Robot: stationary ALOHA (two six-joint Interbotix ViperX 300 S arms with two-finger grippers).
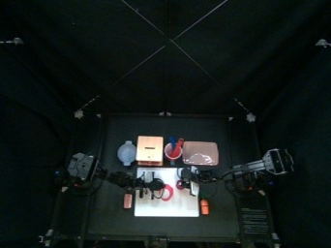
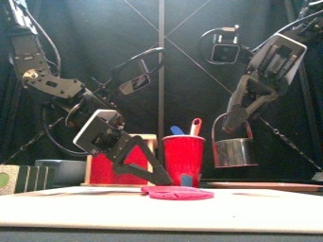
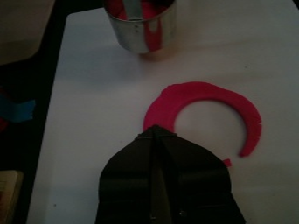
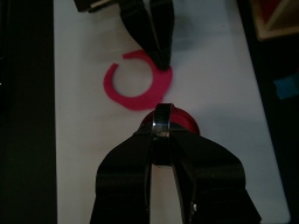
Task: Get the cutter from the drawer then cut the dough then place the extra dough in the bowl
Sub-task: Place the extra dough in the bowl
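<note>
A red dough ring [image 1: 165, 192] [image 2: 179, 194] [image 3: 211, 103] [image 4: 122, 83], open on one side, lies on the white cutting board [image 1: 175, 209]. My left gripper [image 1: 147, 184] [image 2: 161, 180] [image 3: 156, 131] is down at the board, shut on one end of the ring. My right gripper [image 1: 191, 179] [image 4: 163, 122] is shut on the round metal cutter [image 2: 232, 151] [image 3: 142, 31], which hangs a little above the board to the right of the ring. In the right wrist view something red shows under the jaws.
Behind the board stand the blue-grey bowl [image 1: 126, 152], the wooden box [image 1: 155, 152], the red cup [image 2: 184, 159] with toy knives and the pink tray [image 1: 200, 153]. Two small orange toys [image 1: 127, 201] [image 1: 203, 206] lie at the board's sides.
</note>
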